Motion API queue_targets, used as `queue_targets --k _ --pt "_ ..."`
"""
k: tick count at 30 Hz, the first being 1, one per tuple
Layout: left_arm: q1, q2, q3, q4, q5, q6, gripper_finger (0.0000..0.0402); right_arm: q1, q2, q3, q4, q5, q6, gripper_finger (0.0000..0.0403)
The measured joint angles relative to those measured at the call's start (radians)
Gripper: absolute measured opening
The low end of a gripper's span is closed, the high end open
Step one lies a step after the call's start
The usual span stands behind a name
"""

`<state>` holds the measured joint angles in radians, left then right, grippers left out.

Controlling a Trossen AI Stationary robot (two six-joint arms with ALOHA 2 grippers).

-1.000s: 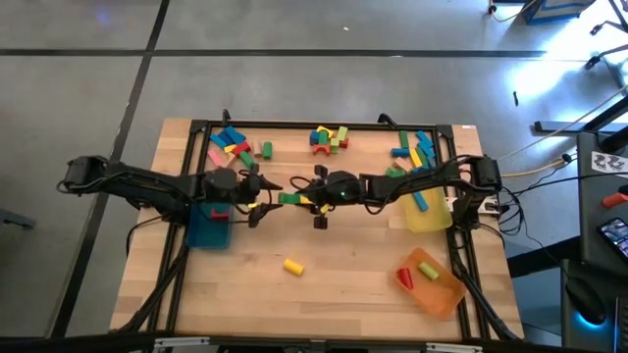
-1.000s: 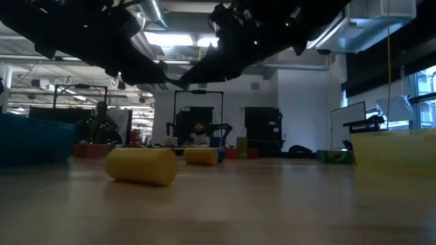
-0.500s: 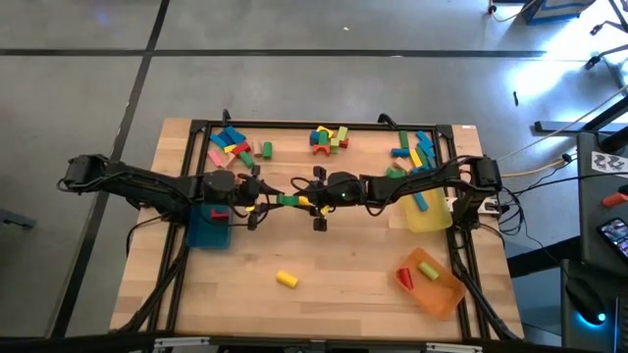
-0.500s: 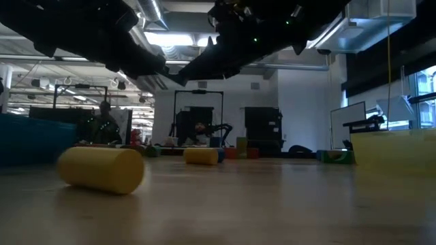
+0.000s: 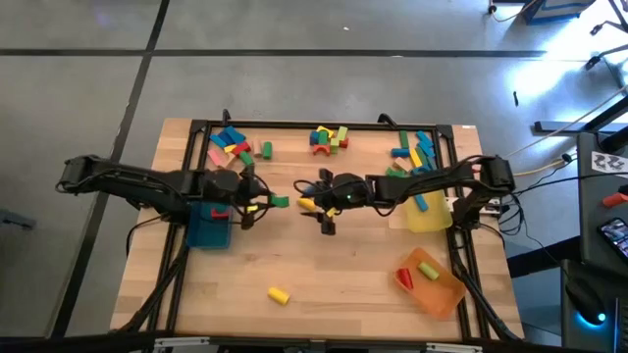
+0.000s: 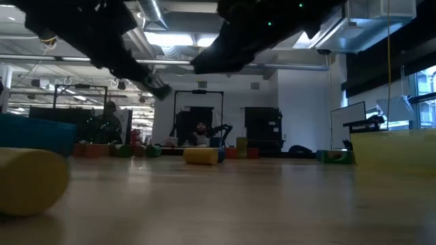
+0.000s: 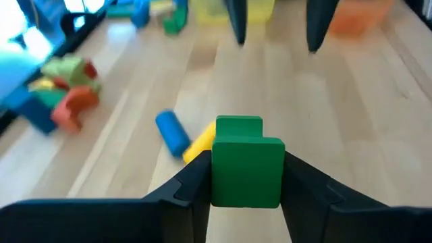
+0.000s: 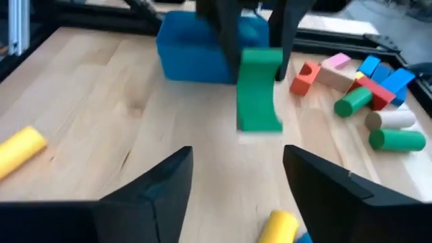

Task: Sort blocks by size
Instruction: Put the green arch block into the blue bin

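Holding a green block clamped between its fingers above the middle of the table, the left gripper sits just beside the teal tray, while the right gripper faces it a little apart with its fingers spread and nothing between them. Sorting looks barely begun: the teal tray by the left edge shows a red block, the yellow tray by the right edge carries a blue bar, and the orange tray near the front right corner holds a red piece and a yellow-green one. Most blocks remain loose in three heaps along the far edge, at the left, the middle and the right. A yellow cylinder lies alone near the front edge, and a small yellow and blue piece lie on the wood under the grippers.
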<state>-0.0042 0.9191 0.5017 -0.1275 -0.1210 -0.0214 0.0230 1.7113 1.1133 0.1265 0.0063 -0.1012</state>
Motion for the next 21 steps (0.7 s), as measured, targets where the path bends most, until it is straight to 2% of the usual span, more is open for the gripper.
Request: queue_targets --k 8,14,17,21 --pt "-0.059 -0.025 0.205 -0.579 0.002 -0.163 0.0127 0.01 -0.008 0.0 -0.072 0.0 0.017 0.0252" --pt "-0.108 -0.024 0.357 -1.046 0.02 -0.361 0.0124 0.01 0.005 -0.001 -0.073 0.0 0.019 0.0253" --pt "-0.128 -0.025 0.387 -1.219 0.037 -0.476 0.0126 0.01 0.014 0.0 -0.066 0.0 0.019 0.0253" --pt "-0.141 -0.025 0.367 -1.336 0.043 -0.578 0.0129 0.01 0.02 0.0 -0.063 0.001 0.018 0.0253"
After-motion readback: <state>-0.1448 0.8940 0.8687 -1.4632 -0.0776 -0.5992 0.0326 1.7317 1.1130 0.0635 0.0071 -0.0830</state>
